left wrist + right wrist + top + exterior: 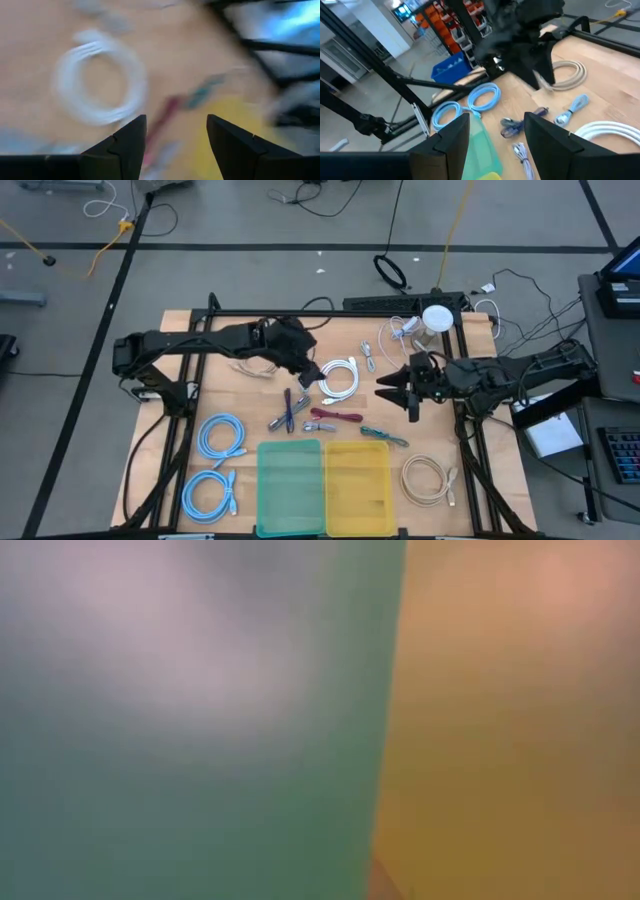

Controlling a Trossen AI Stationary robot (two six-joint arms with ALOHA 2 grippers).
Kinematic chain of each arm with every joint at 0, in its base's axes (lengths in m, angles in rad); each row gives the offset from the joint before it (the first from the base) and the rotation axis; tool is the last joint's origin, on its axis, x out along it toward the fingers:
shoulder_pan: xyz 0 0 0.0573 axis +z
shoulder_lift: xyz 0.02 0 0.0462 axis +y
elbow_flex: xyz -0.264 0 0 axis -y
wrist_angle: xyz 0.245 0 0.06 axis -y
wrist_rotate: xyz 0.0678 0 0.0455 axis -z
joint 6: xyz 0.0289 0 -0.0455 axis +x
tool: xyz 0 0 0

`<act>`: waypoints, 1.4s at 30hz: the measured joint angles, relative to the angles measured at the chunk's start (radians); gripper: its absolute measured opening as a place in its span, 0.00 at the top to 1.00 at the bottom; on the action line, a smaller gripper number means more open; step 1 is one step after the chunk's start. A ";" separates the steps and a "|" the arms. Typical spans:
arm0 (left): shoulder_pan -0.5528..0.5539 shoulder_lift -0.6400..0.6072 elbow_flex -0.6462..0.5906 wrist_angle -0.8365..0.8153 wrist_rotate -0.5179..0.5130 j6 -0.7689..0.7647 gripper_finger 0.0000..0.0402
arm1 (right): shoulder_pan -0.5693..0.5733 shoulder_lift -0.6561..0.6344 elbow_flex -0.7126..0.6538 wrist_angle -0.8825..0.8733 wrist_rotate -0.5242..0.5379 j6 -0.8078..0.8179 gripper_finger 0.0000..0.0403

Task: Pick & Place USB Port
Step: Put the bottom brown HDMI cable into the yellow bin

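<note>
Just beyond the green bin [291,473] on the tabletop [190,395], several short USB cables [300,412] lie loose, with a white coil [339,377] farther back. The left tool [306,373] hangs over that coil's near edge, fingers spread and holding nothing; the right tool [400,388] hovers on the coil's other side, also spread wide and empty.

The cables by the green bin cross and touch one another, so I judge a closing grip could catch two at once or drag a neighbour along. The two tools are also near each other over the same patch, so a reach by both risks a collision.

The high view alone shows the yellow bin [356,474] beside the green one and all the coils. The left wrist view confirms empty fingers [131,140]; the low view shows only the bin walls.
</note>
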 joint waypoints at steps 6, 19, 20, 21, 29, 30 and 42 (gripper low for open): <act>-0.079 -0.002 0.059 0.317 0.067 0.044 0.47 | 0.000 0.000 0.000 0.058 -0.007 -0.024 0.55; -0.190 -0.011 0.060 0.645 0.254 -0.122 0.47 | 0.152 0.005 0.000 -0.245 -0.293 0.202 0.57; -0.190 -0.013 0.060 0.622 0.289 -0.124 0.47 | 0.180 0.010 0.000 -0.310 -0.309 0.255 0.58; -0.190 -0.013 0.060 0.590 0.321 -0.126 0.47 | 0.212 0.018 0.000 -0.373 -0.320 0.304 0.59; -0.219 -0.011 0.058 0.404 0.386 -0.079 0.47 | 0.507 0.208 0.000 -0.504 -0.490 0.606 0.65; -0.223 -0.011 0.058 0.385 0.379 -0.066 0.47 | 0.535 0.243 0.000 -0.498 -0.515 0.630 0.64; -0.235 -0.011 0.058 0.249 0.281 0.020 0.47 | 0.686 0.547 0.000 -0.399 -0.421 0.637 0.51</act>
